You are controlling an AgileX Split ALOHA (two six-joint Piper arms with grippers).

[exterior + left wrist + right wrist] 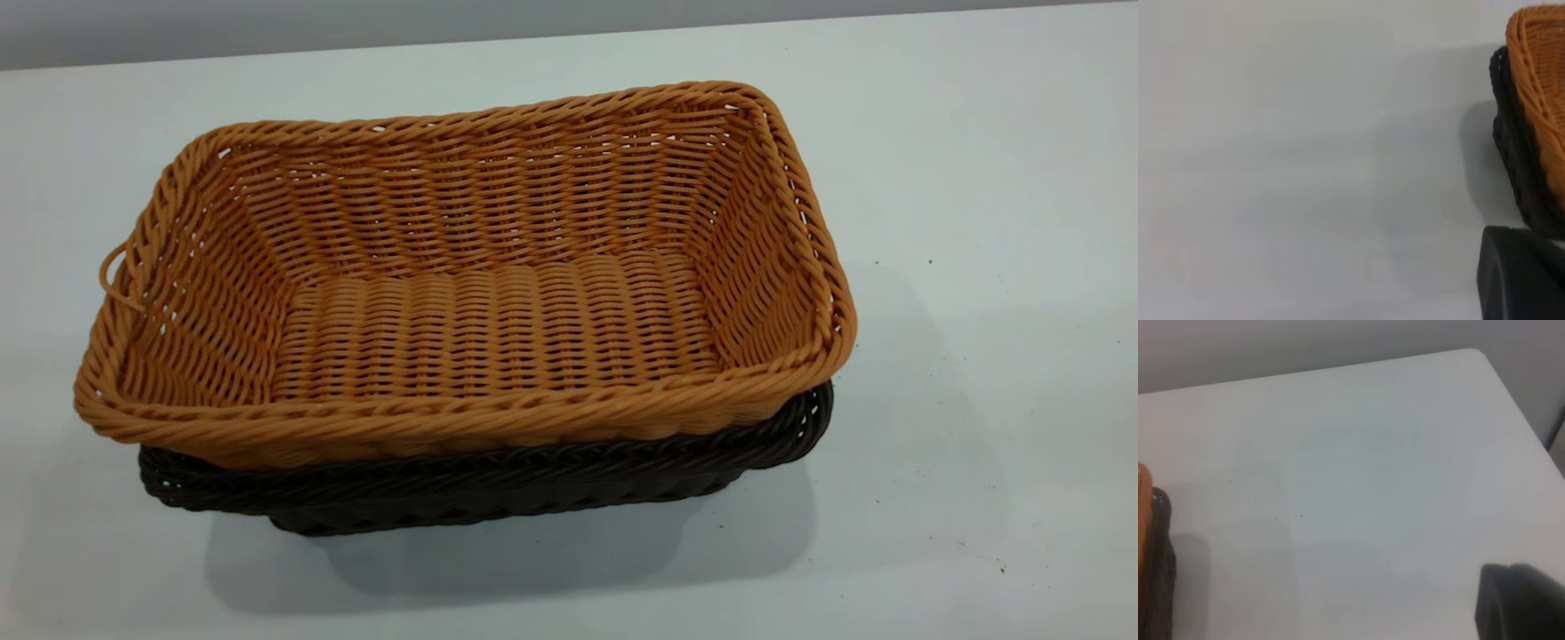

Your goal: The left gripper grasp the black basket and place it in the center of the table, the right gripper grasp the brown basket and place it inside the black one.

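White table [978, 267], brown basket [498, 302] nested in black basket [498, 498], wrist views alone show hand edges, grip unreadable

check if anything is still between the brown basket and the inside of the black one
Nothing visible is. The brown basket already sits nested inside the black basket on the table, and neither claw is near them in the exterior view.

The exterior view looks down steeply and from close on the brown basket [498, 293] nested in the black basket [498, 493], which fill much of the picture. Each wrist view looks down on bare table beside the baskets and catches only an end of them at its edge. All three views share the baskets.
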